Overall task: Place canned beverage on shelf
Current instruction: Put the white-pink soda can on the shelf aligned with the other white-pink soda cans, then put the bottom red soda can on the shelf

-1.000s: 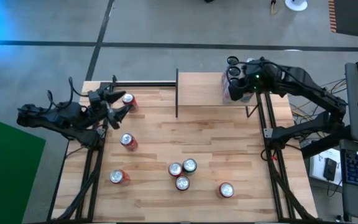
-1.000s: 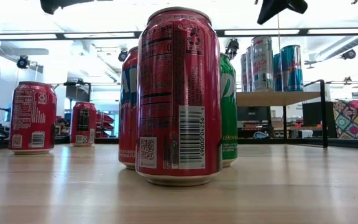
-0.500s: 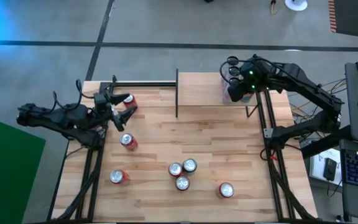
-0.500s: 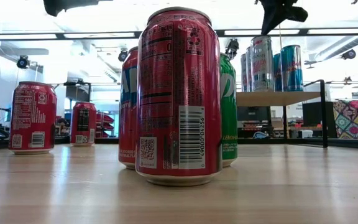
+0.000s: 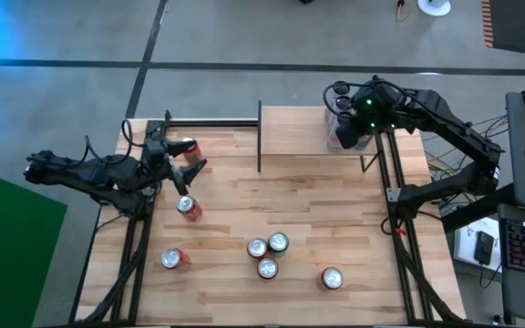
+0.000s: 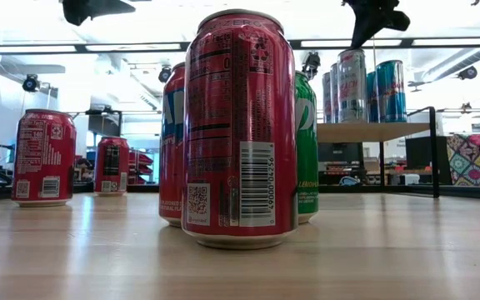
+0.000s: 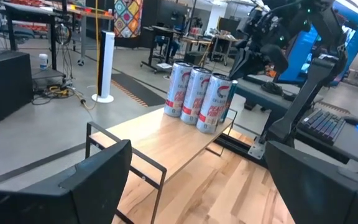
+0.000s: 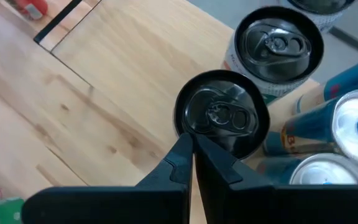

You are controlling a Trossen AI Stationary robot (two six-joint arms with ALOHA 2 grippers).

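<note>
The shelf is a light-wood board on black uprights at the table's far edge. Several tall cans stand on its right end; they also show in the left wrist view. My right gripper is shut and points down over a black-topped can there, high up in the low view. My left gripper is open and empty, raised above the table's far left, beside a red can. Its fingers frame the shelf in its wrist view. My right gripper's shut fingertips stand over the near rim of the black-topped can, coming from above. I cannot tell whether they touch it. The can stands upright on the shelf.
Loose cans stand on the tabletop: two red ones near the left gripper, one at the near left, three together near the middle, and one at the near right. A black rail runs along the far left edge.
My left gripper has gone a little toward the table's right edge and turned, still open. My right gripper has stayed over the shelf's cans and come down a little.
</note>
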